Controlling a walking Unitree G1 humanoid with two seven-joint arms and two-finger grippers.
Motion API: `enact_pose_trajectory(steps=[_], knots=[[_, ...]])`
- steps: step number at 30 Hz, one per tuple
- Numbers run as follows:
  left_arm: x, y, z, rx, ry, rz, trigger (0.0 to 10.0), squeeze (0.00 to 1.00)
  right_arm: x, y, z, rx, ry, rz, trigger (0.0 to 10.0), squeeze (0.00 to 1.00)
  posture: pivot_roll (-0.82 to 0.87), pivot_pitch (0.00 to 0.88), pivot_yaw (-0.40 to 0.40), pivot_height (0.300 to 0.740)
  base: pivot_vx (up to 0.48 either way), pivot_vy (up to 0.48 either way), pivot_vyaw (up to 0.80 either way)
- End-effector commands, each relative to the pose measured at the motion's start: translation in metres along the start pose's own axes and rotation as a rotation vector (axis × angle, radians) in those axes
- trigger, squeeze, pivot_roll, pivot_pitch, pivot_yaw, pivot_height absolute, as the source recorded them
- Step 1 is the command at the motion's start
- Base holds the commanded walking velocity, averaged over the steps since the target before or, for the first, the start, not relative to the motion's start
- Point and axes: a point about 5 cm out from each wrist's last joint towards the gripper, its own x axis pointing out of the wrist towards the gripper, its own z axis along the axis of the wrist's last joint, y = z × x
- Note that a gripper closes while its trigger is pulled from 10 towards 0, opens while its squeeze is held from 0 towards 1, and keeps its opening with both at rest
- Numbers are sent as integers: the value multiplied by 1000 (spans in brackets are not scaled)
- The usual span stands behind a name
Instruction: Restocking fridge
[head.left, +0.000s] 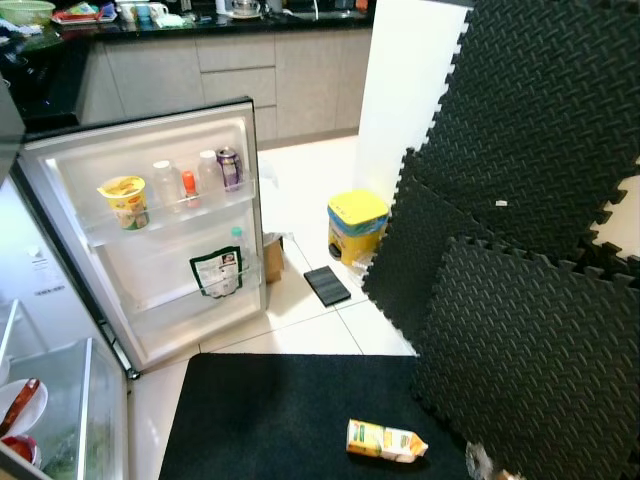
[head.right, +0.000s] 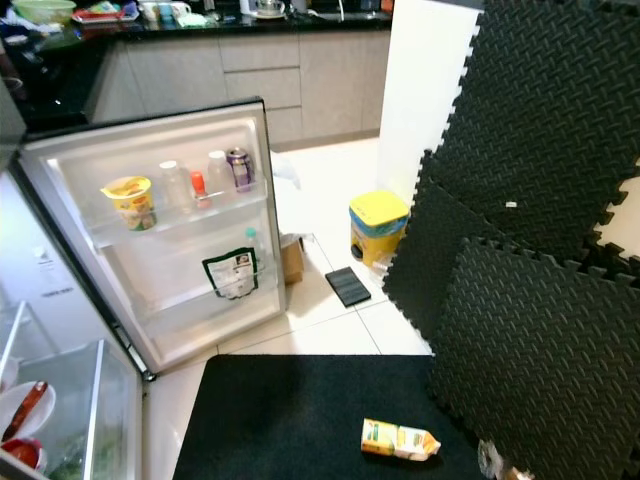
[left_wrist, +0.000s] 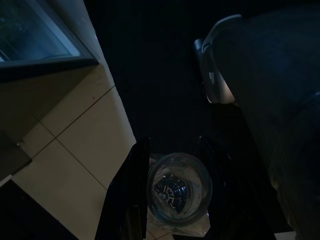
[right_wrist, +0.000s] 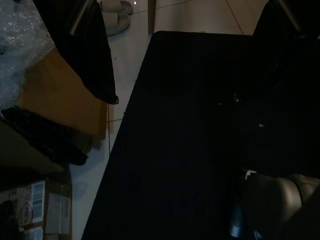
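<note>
A fridge door (head.left: 150, 230) stands wide open at the left of a home kitchen, its 2 shelves set to take stock: on the upper shelf sit a yellow cup (head.left: 124, 200), 2 clear bottles (head.left: 166, 183), a small red-capped bottle (head.left: 189, 187) and a purple can (head.left: 229, 167), while a green-and-white pouch (head.left: 216, 271) rests in the lower one. In the left wrist view the left gripper (left_wrist: 167, 187) pinches a clear glass jar (left_wrist: 179, 187) between its 2 black fingers, seen from above over the pale tiled floor (left_wrist: 85, 145), apparently carried low at the robot's side until it can be shelved. A yellow drink carton (head.left: 385, 441) lies on its side on the near black mat (head.left: 280, 410), well apart from the fridge and likely waiting to be picked up. The right arm hangs idle over the mat; whether its fingers are spread or pressed together cannot be told. Black foam tiles (head.left: 530, 230) lean at the right, and a yellow-lidded bin (head.left: 356, 226) stands on the far floor.
</note>
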Motion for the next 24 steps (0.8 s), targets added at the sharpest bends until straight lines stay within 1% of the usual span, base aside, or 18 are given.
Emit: enact_pose_trajectory(steps=[1,8,24], knots=[[2,-8,12,-28,-55,-28,10000,0,0,1,2,2,-12,4,10000,0,18,0,-39,740,0,0,0],[2,-10,13,-16,-54,-49,10000,0,0,1,2,7,-13,7,10000,0,18,0,-35,740,0,0,0],[2,-12,12,-12,-52,-64,10000,0,0,1,3,8,-24,8,10000,0,19,0,-36,740,270,0,0]])
